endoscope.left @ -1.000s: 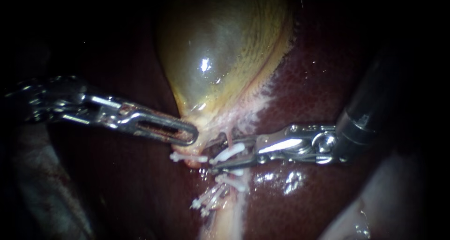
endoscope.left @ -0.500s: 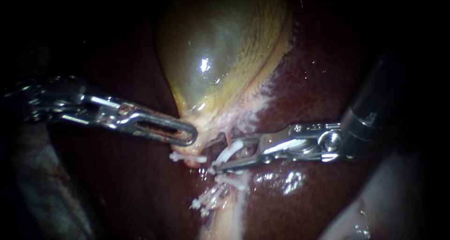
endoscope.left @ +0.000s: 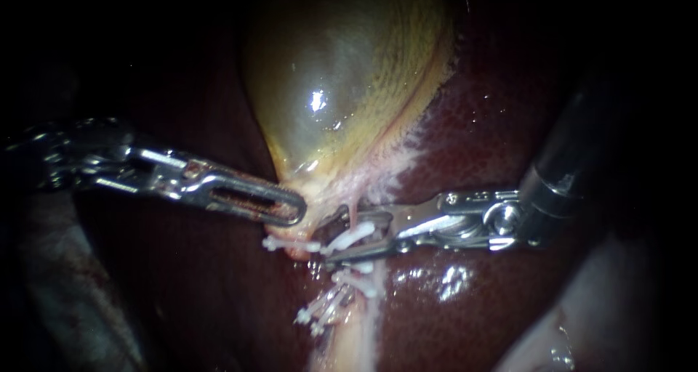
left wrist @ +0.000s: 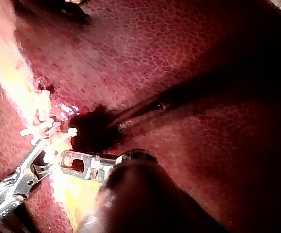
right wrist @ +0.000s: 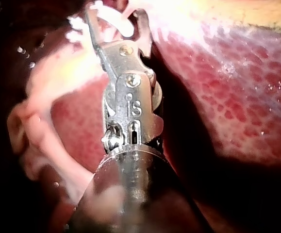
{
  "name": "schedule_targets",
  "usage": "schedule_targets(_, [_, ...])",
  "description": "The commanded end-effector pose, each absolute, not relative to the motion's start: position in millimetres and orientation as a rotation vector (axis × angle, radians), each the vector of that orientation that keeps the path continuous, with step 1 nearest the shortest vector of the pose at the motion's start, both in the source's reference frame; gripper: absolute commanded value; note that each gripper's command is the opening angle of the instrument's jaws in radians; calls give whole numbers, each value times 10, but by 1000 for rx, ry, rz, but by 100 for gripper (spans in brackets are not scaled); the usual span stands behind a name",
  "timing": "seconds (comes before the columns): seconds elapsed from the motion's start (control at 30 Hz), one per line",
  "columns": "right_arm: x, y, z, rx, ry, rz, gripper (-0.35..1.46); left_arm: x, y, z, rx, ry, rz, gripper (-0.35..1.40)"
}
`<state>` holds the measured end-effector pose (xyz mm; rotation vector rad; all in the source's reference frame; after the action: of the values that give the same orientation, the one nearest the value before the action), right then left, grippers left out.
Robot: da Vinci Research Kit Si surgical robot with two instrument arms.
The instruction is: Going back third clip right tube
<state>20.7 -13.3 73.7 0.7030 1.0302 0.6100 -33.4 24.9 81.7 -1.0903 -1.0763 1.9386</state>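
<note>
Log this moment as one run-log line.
left tool: against gallbladder lower end | right tool: jaws open, white clip between them | other clips: below it

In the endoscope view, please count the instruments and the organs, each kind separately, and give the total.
Instruments: 2, the left instrument and the right instrument.
Organs: 2, the gallbladder and the liver.
Total: 4.

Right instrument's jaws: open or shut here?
Open. In the endoscope view a gap shows between the jaws of the right instrument, with a white clip lying in it.
</note>
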Motion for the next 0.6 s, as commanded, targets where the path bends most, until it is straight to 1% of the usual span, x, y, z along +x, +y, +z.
schedule_targets(0.03, [207,-133,738,703,1030,610,52,-334,249,817,-1090,-1076,1938,-35])
schedule_targets(0.37, [216,-135,744,706,1033,607,52,-335,248,817,-1090,-1075,1939,-35])
schedule_targets(0.6, [201,-132,737,708,1035,590,51,-334,248,817,-1090,-1075,1939,-35])
